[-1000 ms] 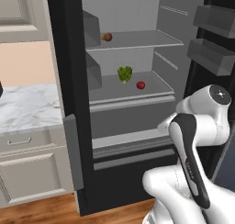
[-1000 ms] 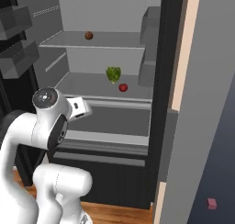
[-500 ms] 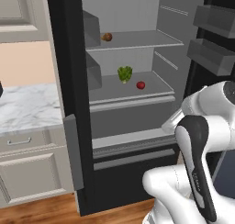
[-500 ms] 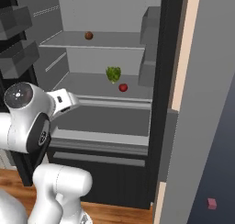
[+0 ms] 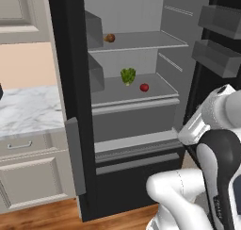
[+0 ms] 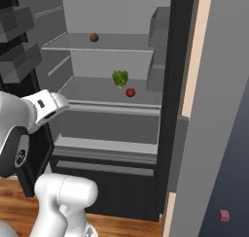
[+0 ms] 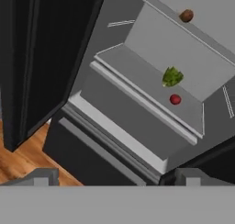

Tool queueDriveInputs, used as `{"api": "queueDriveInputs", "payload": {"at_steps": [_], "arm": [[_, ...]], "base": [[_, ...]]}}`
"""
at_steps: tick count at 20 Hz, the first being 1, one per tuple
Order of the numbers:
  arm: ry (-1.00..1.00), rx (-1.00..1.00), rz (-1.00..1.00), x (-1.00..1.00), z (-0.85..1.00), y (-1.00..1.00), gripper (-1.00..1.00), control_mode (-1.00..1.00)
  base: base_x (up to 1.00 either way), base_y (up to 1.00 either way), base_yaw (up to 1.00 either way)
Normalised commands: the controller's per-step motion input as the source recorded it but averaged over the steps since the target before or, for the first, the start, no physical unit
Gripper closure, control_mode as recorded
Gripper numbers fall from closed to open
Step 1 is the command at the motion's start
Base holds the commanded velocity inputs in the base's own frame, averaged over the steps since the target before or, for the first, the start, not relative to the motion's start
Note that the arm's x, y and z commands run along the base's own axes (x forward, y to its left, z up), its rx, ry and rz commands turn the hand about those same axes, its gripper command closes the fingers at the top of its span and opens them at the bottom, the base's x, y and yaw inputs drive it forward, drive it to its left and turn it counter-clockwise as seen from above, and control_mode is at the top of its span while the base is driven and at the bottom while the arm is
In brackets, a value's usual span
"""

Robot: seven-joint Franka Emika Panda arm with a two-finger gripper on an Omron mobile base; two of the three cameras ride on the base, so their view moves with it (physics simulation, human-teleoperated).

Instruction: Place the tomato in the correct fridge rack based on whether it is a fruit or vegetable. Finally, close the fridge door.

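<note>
Since the tomato (image 5: 144, 87) already lies on the rack (image 5: 136, 101), just right of the leafy bunch (image 5: 127, 76) and apart from it, you may only need the open door (image 5: 221, 40) next. Your gripper (image 7: 117, 176) stands spread wide and empty, well back from the fridge. If you do move the tomato, expect it to be light, smooth and prone to roll; close on its widest middle, gently, so the skin doesn't slip or bruise.
</note>
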Motion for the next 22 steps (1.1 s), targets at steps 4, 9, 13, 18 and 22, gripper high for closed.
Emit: {"api": "queueDriveInputs", "payload": {"at_steps": [4, 9, 13, 18, 22], "arm": [[-0.18, -0.15, 0.04, -0.68, 0.0, 0.35, -1.0, -1.0], [-0.03, -0.28, 0.01, -0.25, 0.0, 0.88, -1.0, -1.0], [0.0, -0.34, 0.0, -0.01, -0.12, 1.0, -1.0, -1.0], [0.0, -0.31, 0.0, 0.0, -0.24, 0.96, -1.0, -1.0], [0.0, -0.27, 0.0, 0.0, -0.26, 0.83, -1.0, -1.0]], "base": [[0.0, 0.0, 0.0], [0.0, 0.0, 0.0], [0.0, 0.0, 0.0], [0.0, 0.0, 0.0], [0.0, 0.0, 0.0]]}}
